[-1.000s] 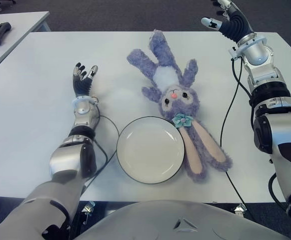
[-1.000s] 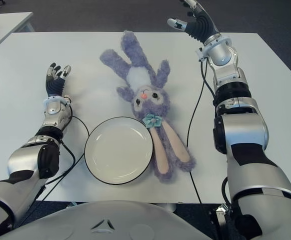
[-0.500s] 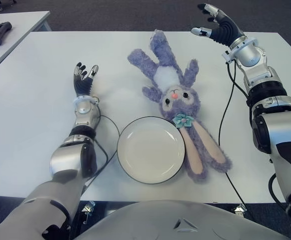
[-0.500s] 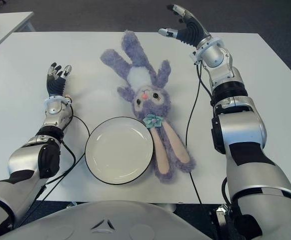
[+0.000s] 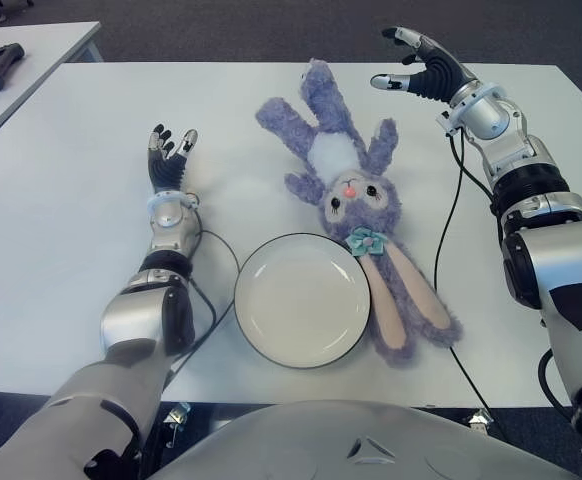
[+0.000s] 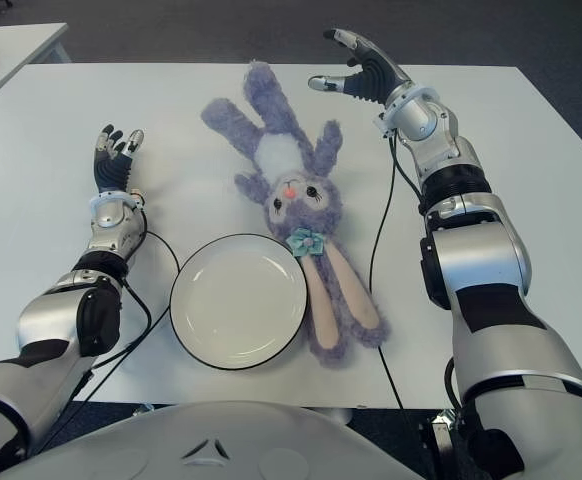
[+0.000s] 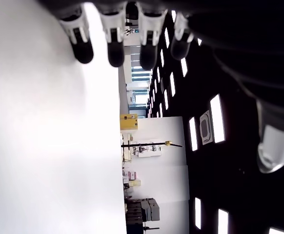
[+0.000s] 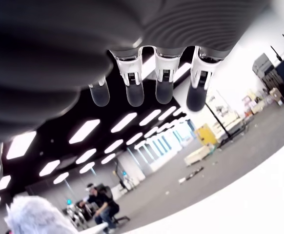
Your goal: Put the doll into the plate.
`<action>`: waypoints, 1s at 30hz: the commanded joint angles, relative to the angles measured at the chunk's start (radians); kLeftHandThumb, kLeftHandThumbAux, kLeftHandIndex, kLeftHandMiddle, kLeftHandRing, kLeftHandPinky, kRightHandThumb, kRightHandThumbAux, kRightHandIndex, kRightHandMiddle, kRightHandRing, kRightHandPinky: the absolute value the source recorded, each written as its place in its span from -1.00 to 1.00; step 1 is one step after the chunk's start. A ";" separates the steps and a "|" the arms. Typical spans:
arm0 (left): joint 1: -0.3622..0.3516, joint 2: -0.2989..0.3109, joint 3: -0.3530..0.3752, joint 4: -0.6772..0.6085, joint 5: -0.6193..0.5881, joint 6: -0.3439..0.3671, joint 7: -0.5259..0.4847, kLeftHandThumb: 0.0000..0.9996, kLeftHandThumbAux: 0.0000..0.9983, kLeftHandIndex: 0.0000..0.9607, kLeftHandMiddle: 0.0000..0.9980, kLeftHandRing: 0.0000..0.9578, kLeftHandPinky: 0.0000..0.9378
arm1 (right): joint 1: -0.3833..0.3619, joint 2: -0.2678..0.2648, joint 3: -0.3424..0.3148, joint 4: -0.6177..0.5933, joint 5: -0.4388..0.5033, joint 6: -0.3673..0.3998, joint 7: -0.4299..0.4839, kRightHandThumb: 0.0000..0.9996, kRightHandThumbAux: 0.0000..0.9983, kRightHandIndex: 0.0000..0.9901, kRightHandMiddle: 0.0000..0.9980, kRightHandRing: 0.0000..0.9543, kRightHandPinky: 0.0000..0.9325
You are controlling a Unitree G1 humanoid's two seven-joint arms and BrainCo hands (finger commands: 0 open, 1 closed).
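At the centre of the counter (image 5: 61,240) the doll (image 5: 356,200) lies flat, its long axis running diagonally: legs toward the far side and the robot's left, head near the middle, long ears trailing toward the robot and its right. One ear lies just beside the right rim of the plate (image 5: 301,299), which holds nothing. The right hand (image 5: 419,72) is raised beyond the doll's far right side with its fingers (image 6: 343,38) spread and holding nothing; the doll lies from it toward the robot and to the left. This is the nearer hand, so the reach likely falls to it. The left hand (image 5: 168,158) shows left of the doll, well apart, fingers extended and holding nothing. The right wrist view confirms four straight fingers and catches only a tuft of the doll's fur at one corner; the eye views alone show the doll-to-plate relation.
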 commanded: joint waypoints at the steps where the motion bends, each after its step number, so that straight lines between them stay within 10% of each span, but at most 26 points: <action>1: 0.195 -0.117 -0.006 0.150 -0.001 0.165 0.011 -1.00 0.05 -0.90 -0.79 -0.82 -0.88 | 0.010 0.036 0.031 0.035 -0.021 0.014 0.035 -0.65 -0.16 -1.00 -0.99 -0.89 -0.71; 17: 0.192 -0.119 -0.015 0.149 0.007 0.170 0.009 -1.00 0.08 -0.92 -0.79 -0.82 -0.90 | 0.025 0.072 0.018 0.058 0.006 0.014 0.089 -0.51 -0.10 -1.00 -0.93 -0.82 -0.67; 30: 0.192 -0.121 -0.012 0.148 0.005 0.166 0.012 -1.00 0.04 -0.91 -0.79 -0.81 -0.89 | 0.055 0.116 0.110 0.040 -0.096 0.015 -0.036 -0.63 -0.06 -1.00 -0.92 -0.84 -0.74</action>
